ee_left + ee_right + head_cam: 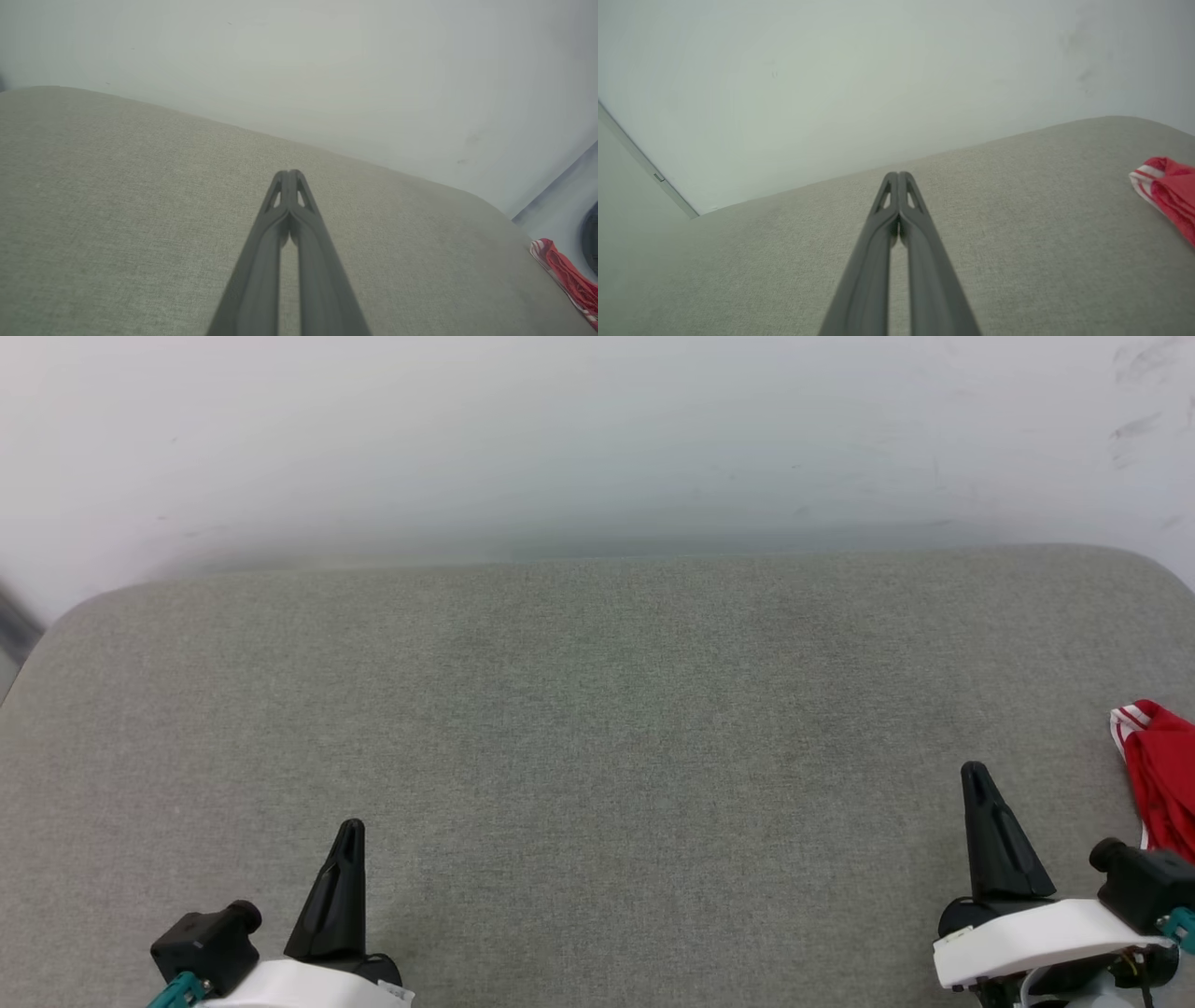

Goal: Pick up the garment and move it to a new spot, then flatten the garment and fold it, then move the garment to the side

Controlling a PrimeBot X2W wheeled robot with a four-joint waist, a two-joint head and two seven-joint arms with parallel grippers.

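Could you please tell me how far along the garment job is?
Done: unclear; the red garment lies at the right edge of the grey cushion, mostly cut off, so folding cannot be judged. In hand: nothing; left gripper and right gripper are shut and empty. Left: possibly everything.

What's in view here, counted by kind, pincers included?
Garment: 1, the red garment near the cushion's right side.
Pincers: 2, the left pincer and the right pincer, both shut, holding nothing.
Cushion: 1, the grey cushion.
Total: 4.
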